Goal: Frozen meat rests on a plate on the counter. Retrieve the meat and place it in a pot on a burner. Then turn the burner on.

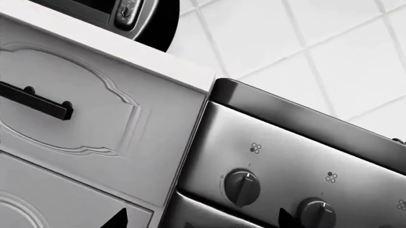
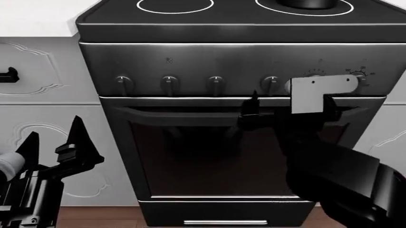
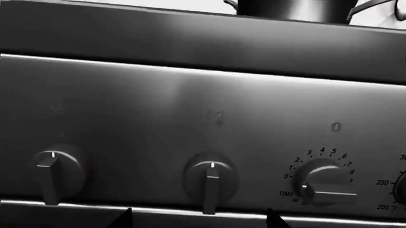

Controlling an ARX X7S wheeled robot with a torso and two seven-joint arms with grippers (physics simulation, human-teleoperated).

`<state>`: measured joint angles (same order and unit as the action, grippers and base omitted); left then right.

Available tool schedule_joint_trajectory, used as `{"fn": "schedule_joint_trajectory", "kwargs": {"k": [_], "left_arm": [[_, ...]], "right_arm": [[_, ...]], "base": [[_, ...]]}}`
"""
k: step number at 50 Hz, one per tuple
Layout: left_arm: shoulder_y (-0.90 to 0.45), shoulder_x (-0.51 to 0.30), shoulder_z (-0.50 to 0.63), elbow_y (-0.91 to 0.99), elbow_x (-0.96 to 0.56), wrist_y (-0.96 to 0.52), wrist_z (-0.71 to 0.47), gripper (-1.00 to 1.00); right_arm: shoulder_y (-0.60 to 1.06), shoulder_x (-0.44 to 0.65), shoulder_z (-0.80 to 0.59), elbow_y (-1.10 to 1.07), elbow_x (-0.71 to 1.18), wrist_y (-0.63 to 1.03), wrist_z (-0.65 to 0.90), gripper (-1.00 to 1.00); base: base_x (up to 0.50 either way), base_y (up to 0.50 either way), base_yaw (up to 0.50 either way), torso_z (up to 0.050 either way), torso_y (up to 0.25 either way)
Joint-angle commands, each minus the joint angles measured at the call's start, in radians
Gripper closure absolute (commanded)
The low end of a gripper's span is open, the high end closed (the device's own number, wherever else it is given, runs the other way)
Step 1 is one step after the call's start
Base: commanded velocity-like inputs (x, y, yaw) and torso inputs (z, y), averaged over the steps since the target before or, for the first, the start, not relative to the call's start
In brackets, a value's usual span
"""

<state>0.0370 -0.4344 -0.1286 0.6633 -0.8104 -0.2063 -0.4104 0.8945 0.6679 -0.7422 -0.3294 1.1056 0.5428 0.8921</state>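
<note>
Black pot (image 2: 309,4) sitting at one o'clock inside burner (image 2: 303,9) ring; axis untellable. Right gripper (image 2: 288,107) spread apart, facing knobs (image 2: 271,84). Left gripper (image 2: 54,142) gaping, pointing upward.

Your right gripper (image 2: 288,107) sits just before the stove's knob row (image 2: 216,83), nearest the fourth knob (image 2: 271,82). The pot (image 2: 309,4) stands above and behind it, on the burner (image 2: 303,10).

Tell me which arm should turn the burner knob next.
Right. Its end effector is raised at the stove's control panel, just under the knob row, with the pot on the burner above. The left end effector hangs low beside the oven door, away from the knobs.
</note>
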Motion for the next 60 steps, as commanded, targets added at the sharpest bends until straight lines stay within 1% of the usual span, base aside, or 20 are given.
{"fn": "schedule_joint_trajectory", "kwargs": {"k": [1, 14, 37, 60], "left_arm": [[0.005, 0.000, -0.002, -0.003, -0.005, 0.006, 0.000, -1.00], [-0.001, 0.002, 0.007, -0.019, 0.004, 0.008, 0.001, -1.00], [-0.013, 0.006, 0.018, -0.059, 0.016, 0.012, 0.001, -1.00], [-0.020, 0.007, 0.026, -0.080, 0.017, 0.015, 0.001, -1.00]], "right_arm": [[0.024, 0.009, -0.022, 0.022, -0.016, 0.039, -0.002, -1.00], [0.033, -0.013, -0.015, 0.090, -0.040, 0.005, -0.046, -1.00], [0.043, -0.085, -0.010, 0.294, -0.058, -0.051, -0.149, -1.00], [0.086, -0.116, -0.030, 0.359, -0.096, -0.053, -0.187, -1.00]], "base": [[0.00, 0.00, 0.00, 0.000, 0.000], [0.00, 0.00, 0.00, 0.000, 0.000], [0.00, 0.00, 0.00, 0.000, 0.000], [0.00, 0.00, 0.00, 0.000, 0.000]]}}
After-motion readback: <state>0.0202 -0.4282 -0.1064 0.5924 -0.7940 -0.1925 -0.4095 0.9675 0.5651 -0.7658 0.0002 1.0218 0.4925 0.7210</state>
